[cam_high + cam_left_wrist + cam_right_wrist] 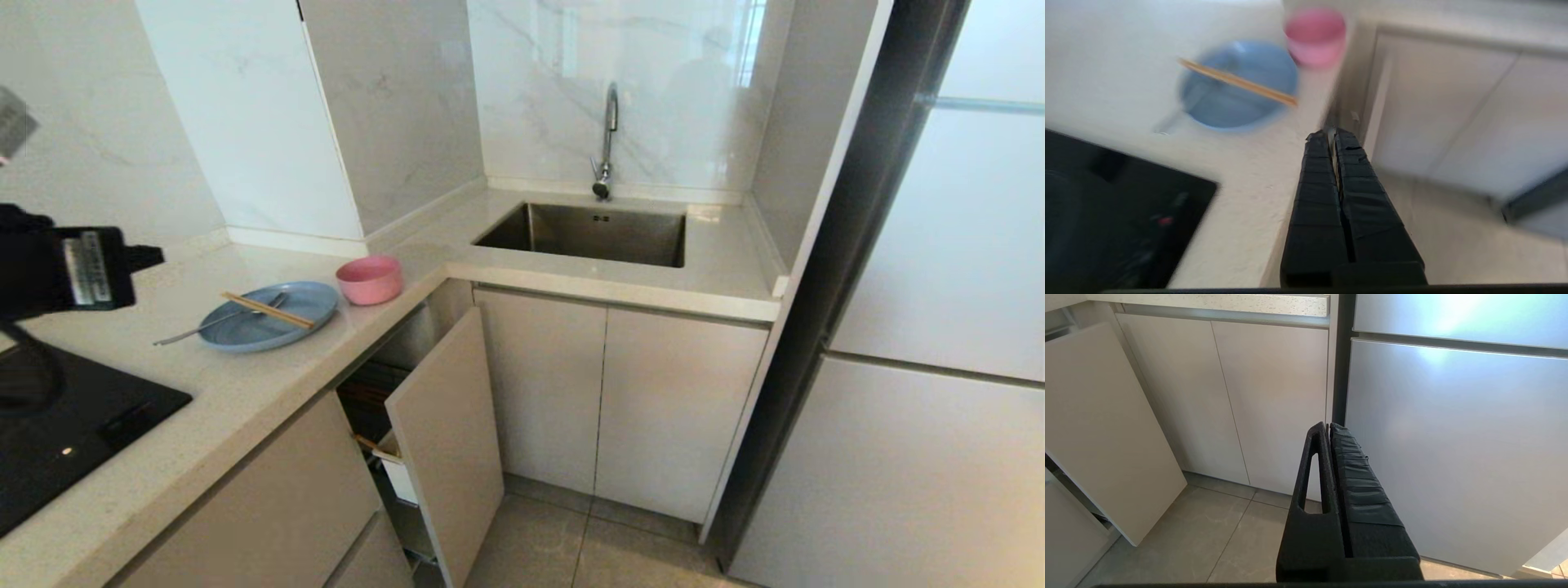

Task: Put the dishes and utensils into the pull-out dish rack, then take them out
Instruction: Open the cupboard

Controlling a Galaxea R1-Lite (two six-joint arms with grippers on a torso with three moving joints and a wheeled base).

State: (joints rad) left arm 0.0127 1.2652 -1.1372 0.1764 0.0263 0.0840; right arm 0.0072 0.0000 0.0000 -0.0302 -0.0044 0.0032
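From my station I see the light-blue plate (269, 315) lying flat on the pale countertop (245, 392), with the wooden chopsticks (267, 309) laid across it and the silver spoon (214, 322) resting on it, handle reaching past the rim toward the black cooktop (73, 425). The pink bowl (370, 279) stands upright just beside the plate, on the side nearer the steel sink (596, 233). The left gripper (1334, 134) hangs above the counter's front edge, its fingers pressed together and holding nothing; in the head view that black gripper shows at the left border. Below the counter, the pull-out dish rack (392, 457) sits partly drawn out, its beige front panel (445, 441) angled into the aisle; little of the inside is visible beyond a white piece and a wooden strip end. That panel stands between the aisle and the rack's interior. The right gripper (1329, 426) hangs low in front of the closed cabinet doors (1229, 404) and the tall pale refrigerator front (1453, 449), fingers closed and empty, over the grey floor tiles (1208, 539).
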